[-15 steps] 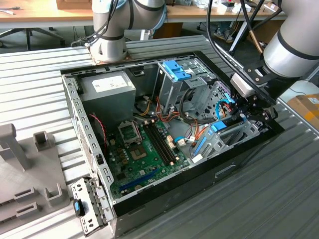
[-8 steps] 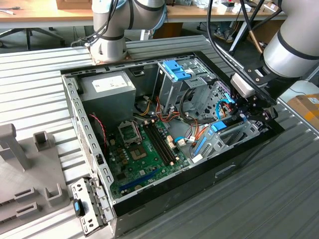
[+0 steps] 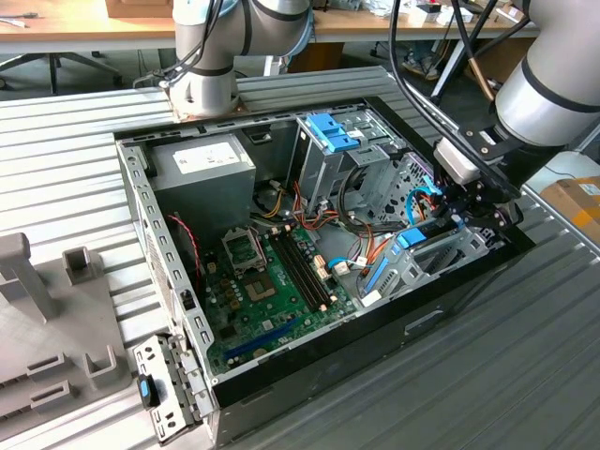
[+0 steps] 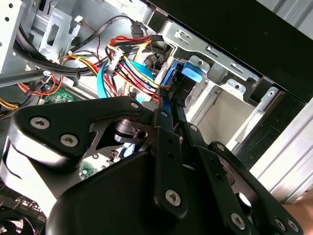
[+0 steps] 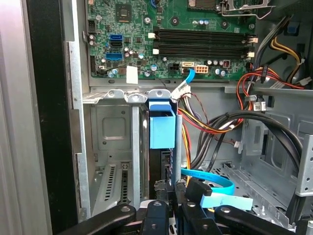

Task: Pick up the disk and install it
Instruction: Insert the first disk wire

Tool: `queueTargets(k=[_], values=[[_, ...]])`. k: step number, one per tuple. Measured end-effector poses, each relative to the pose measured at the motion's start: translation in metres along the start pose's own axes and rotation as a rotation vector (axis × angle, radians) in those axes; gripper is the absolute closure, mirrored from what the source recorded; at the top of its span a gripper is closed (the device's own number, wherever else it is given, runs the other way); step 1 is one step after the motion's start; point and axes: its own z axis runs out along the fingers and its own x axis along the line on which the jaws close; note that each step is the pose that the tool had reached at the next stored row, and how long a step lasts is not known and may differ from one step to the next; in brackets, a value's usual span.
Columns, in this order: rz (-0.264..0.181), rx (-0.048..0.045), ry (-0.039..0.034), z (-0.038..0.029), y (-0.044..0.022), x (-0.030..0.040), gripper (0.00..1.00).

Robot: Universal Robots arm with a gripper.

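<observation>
Black claw links fill the near edge of both wrist views for you, and the claw (image 5: 171,188) is pinched narrow on the disk (image 5: 162,128), whose blue end tab stands up just beyond the fingertips (image 4: 164,100). You can see the disk on edge, sunk between two silver walls of the drive cage (image 5: 110,127), so it looks at least partly seated, though how deep it sits is hard to judge from here.

Going from the exterior view's left to its right: a grey plastic stand (image 3: 33,309) lies on the ribbed worktop (image 3: 75,131), then comes the open computer case (image 3: 141,216) with its grey power supply (image 3: 202,169) and the green motherboard (image 3: 272,281). Further along you meet the tall silver cage with a blue clip (image 3: 330,129) on top, then a tangle of red, yellow and blue cables (image 3: 375,253). At the case's far right corner the arm (image 3: 548,89) reaches down, its claw on the disk just beside the case's black wall.
</observation>
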Motion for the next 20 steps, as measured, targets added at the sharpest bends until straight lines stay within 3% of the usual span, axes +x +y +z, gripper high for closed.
queueTargets(k=[4,9,20], values=[[0.005,0.0007,0.0011,-0.0001,0.0001,0.0000,0.83],[0.006,-0.0058,0.0013,0.0002,0.0001,0.0000,0.83],[0.006,-0.0059,0.0008,0.0004,0.0002,0.0001,0.83]])
